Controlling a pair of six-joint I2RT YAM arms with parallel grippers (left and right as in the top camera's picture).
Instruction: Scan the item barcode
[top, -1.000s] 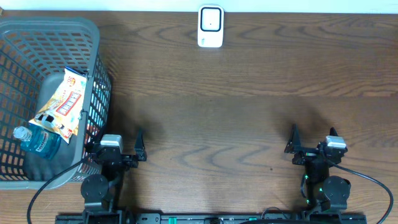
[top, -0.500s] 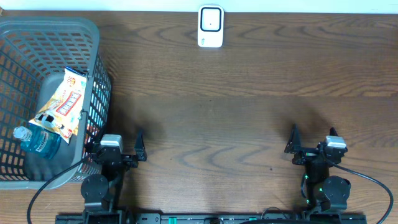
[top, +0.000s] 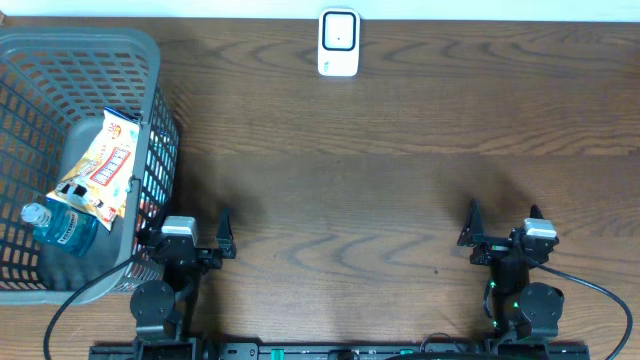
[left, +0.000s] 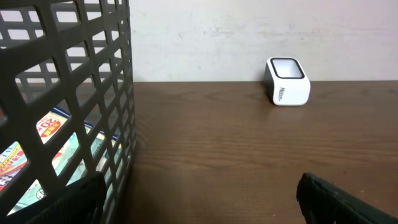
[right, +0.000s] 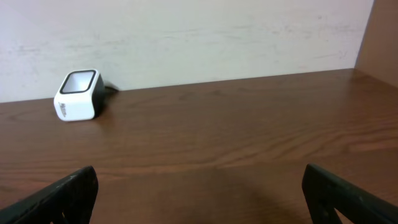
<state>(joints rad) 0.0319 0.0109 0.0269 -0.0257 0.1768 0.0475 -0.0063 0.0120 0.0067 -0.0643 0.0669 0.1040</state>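
Note:
The items lie in a grey mesh basket (top: 152, 70) at the left: an orange and white snack packet (top: 108, 165) and a blue bottle (top: 62, 224) with a clear cap. No barcode shows on them. A white barcode scanner (top: 338, 42) stands at the far edge, also in the left wrist view (left: 287, 81) and the right wrist view (right: 78, 94). My left gripper (top: 185, 226) rests at the front beside the basket, open and holding nothing (left: 199, 194). At the front right, my right gripper (top: 504, 213) is open with bare table between its fingers (right: 200, 186).
The basket wall (left: 74, 93) fills the left of the left wrist view, close to my left finger, and the packet (left: 50, 127) shows through its mesh. A pale wall runs behind the brown wooden table (top: 380, 180).

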